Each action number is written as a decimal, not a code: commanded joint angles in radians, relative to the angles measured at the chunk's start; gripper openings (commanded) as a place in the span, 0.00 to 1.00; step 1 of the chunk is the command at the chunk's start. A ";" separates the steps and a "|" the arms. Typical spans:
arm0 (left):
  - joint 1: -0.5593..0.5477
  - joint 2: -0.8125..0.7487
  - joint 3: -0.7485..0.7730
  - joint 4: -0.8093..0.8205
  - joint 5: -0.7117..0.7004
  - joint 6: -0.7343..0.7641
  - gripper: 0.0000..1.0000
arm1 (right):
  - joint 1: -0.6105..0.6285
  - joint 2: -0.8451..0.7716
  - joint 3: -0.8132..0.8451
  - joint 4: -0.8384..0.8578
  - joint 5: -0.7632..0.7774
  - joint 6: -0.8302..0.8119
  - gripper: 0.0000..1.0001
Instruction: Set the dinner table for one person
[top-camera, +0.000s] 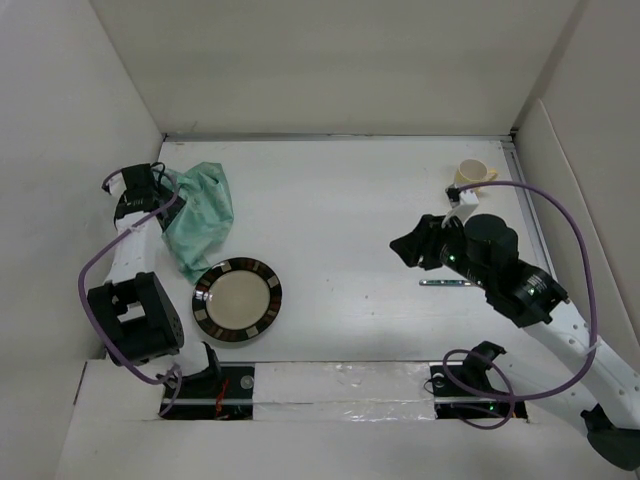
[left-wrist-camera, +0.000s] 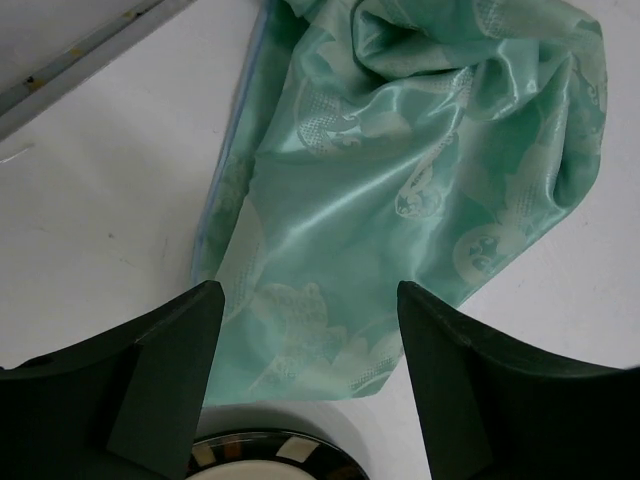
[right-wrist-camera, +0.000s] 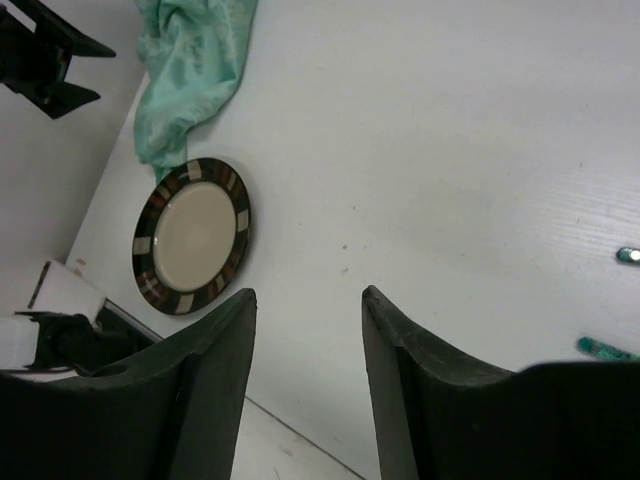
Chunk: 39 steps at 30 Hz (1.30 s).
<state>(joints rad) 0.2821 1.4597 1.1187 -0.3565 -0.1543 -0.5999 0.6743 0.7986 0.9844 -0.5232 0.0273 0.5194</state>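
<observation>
The white dinner table (top-camera: 340, 200) carries a dark-rimmed plate with a cream centre (top-camera: 237, 299) at the front left. A crumpled sea-green cloth (top-camera: 200, 212) lies just behind the plate. A cream mug (top-camera: 472, 176) stands at the back right. A slim piece of cutlery (top-camera: 445, 283) lies flat, partly under my right arm. My left gripper (left-wrist-camera: 308, 290) is open and empty above the cloth's near end (left-wrist-camera: 400, 200), with the plate's rim (left-wrist-camera: 270, 450) below it. My right gripper (right-wrist-camera: 310, 292) is open and empty over bare table; the plate (right-wrist-camera: 192, 235) lies far to its left.
White walls enclose the table on the left, back and right. A raised ledge with the arm bases (top-camera: 340, 385) runs along the near edge. The left arm's purple cable (top-camera: 95, 270) loops near the left wall. Teal cutlery ends (right-wrist-camera: 605, 348) show at the right wrist view's edge.
</observation>
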 joint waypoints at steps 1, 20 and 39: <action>-0.012 0.027 -0.003 -0.001 0.062 0.041 0.66 | -0.004 -0.038 -0.050 0.015 -0.048 0.008 0.55; -0.003 0.251 0.023 -0.024 -0.068 -0.008 0.61 | -0.004 -0.009 -0.039 -0.018 -0.136 -0.007 0.56; -0.541 0.353 0.369 0.119 0.148 -0.270 0.00 | -0.024 0.206 0.051 0.067 -0.037 -0.039 0.70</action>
<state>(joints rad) -0.2031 1.7878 1.4525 -0.2672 -0.0551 -0.7673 0.6617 0.9825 0.9592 -0.5240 -0.0471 0.5083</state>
